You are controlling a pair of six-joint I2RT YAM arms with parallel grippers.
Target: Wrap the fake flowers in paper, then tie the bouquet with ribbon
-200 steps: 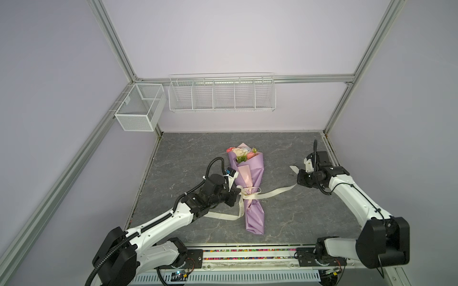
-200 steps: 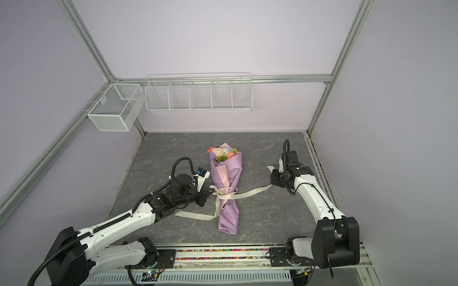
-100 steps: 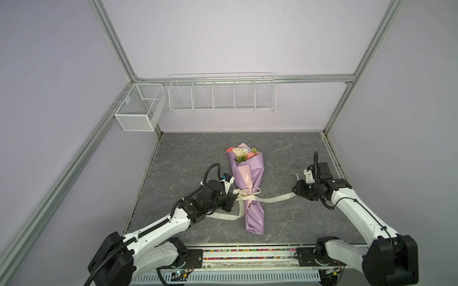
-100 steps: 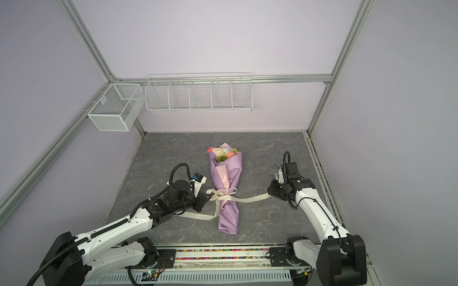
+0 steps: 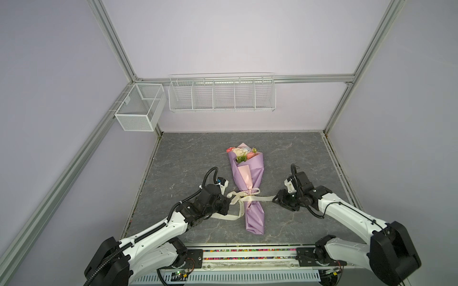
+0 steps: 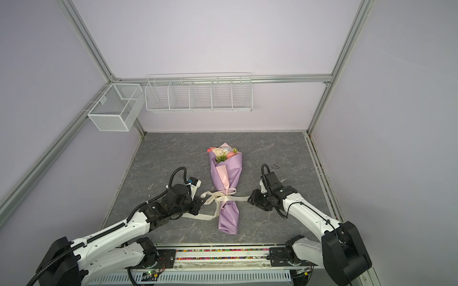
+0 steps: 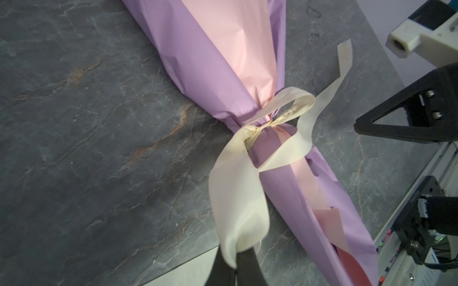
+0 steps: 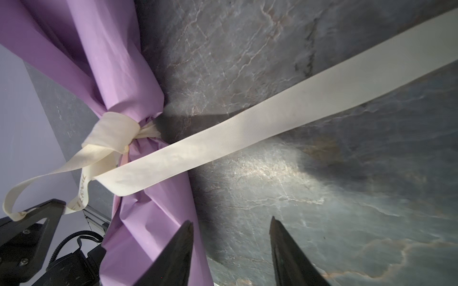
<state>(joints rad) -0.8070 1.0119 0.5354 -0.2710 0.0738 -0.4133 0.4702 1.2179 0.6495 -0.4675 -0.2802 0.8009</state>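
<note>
Since a second ago my right end effector [image 8: 231,220] has swung in toward the bouquet of fake flowers [image 5: 241,154] and spread its jaws. The ribbon [image 8: 247,128] tail now runs loose over the grey, veined worktop [image 5: 193,153]. Roses and leaves sit in a cone of crisp lilac-and-pink wrapping paper [image 5: 249,173], lying mid-worktop and cinched at its waist by the woven cream ribbon. My left end effector [image 7: 235,262], low beside the bouquet's waist, is pressed together, pinching a ribbon loop.
</note>
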